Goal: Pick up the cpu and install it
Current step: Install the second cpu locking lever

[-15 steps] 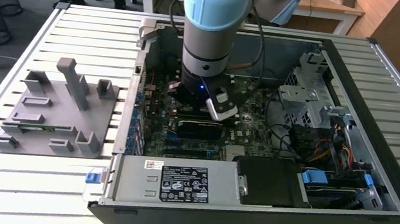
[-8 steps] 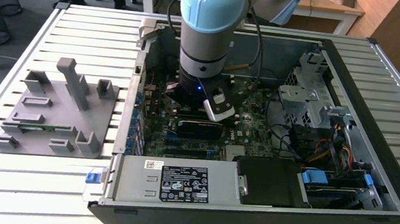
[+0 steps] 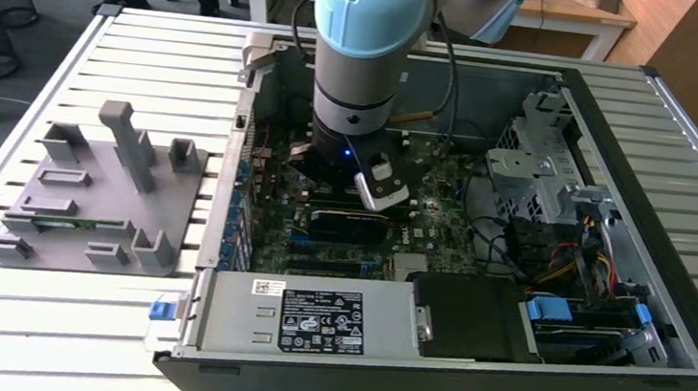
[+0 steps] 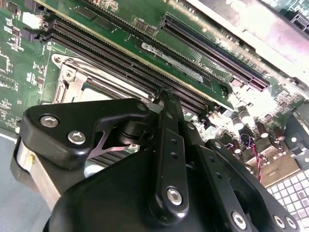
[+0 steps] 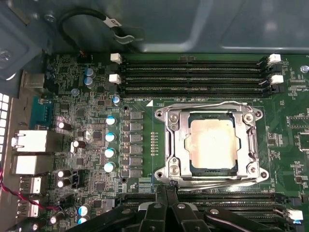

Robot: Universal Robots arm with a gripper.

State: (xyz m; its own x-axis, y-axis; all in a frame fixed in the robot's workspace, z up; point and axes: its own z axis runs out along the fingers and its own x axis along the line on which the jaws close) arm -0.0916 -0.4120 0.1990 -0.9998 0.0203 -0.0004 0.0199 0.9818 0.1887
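In the exterior view, the arm (image 3: 360, 53) runs off the top edge, and its body blocks the centre of the motherboard (image 3: 453, 182), so the socket beneath stays out of sight. The grey tray (image 3: 90, 198) at centre left holds plainly visible raised slots. In the second wrist view, the black gripper (image 4: 164, 104) linkage covers the lower half of the frame and cuts across the socket frame (image 4: 72, 77); its fingers are shut together. In the first wrist view, the cpu (image 5: 214, 143) is washed pale by glare, surface detail lost.
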